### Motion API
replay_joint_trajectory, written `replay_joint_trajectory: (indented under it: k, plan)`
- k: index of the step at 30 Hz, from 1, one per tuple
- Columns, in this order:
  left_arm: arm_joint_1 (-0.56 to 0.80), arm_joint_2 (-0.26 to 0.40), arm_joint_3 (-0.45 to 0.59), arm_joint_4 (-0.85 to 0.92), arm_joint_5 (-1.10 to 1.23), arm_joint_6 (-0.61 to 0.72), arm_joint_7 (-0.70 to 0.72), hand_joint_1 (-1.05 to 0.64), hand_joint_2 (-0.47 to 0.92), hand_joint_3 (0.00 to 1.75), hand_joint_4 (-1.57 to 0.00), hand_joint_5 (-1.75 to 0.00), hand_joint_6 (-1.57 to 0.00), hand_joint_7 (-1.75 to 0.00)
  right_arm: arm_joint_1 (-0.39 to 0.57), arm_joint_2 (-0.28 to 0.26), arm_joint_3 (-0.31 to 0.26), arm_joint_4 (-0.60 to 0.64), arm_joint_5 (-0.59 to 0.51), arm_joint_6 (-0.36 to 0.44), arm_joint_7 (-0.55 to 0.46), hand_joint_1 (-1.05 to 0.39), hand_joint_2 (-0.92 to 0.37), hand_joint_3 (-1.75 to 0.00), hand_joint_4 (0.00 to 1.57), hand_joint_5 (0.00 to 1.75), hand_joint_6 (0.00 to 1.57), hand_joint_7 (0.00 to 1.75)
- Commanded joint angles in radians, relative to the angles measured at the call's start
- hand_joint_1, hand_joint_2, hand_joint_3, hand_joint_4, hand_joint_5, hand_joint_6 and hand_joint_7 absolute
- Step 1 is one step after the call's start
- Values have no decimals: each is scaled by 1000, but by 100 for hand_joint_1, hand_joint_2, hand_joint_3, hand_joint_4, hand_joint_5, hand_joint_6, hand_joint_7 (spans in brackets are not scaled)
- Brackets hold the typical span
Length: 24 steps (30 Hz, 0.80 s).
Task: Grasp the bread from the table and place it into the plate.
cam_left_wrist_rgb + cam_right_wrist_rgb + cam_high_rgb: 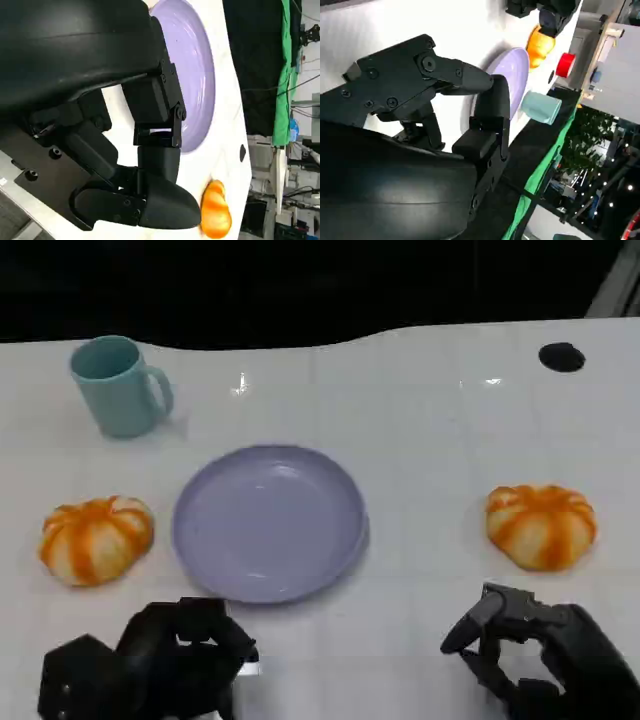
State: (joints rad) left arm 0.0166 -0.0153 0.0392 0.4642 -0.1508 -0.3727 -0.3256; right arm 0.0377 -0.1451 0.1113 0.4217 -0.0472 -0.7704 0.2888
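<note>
Left bread (96, 539): on the white table (430, 470), just left of the plate, ahead of my left hand.
Mug (120, 385): teal, upright, far left.
My left hand (150, 660): low by the near edge, fingers together, holding nothing.
Plate (270, 522): lavender, centre, nothing in it.
Right bread (540, 525): well right of the plate.
My right hand (545, 655): below that bread, closed, not touching it.

Right hand (445, 100) is holding nothing, fingers together over the white table (395, 30). Beyond it are lying a purple plate (517, 75), orange bread (540, 44) and teal mug (541, 107).
</note>
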Motion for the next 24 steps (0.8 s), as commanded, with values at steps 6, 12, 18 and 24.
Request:
replay_joint_trajectory:
  k: [6,12,18,24]
  plan:
    - [1,16,6,3,-6,2,-7,-105,56,64,-157,-122,-141,-83,10,-9,-3,-11,6,15,-3,-41,-68,-75,70,175,76,116]
    - [3,16,5,-5,-3,12,0,-105,56,64,-157,-122,-142,-82,14,-5,-3,-17,4,14,-9,-40,-69,-74,70,174,77,116]
    - [4,14,4,-9,-2,12,2,-105,56,65,-157,-122,-142,-82,10,-8,-3,-10,-8,4,-14,-40,-70,-74,70,172,77,117]
    - [2,16,5,-2,-1,5,-1,-105,56,66,-157,-122,-141,-83,10,-9,-1,-11,2,12,-5,-40,-71,-73,70,175,76,119]
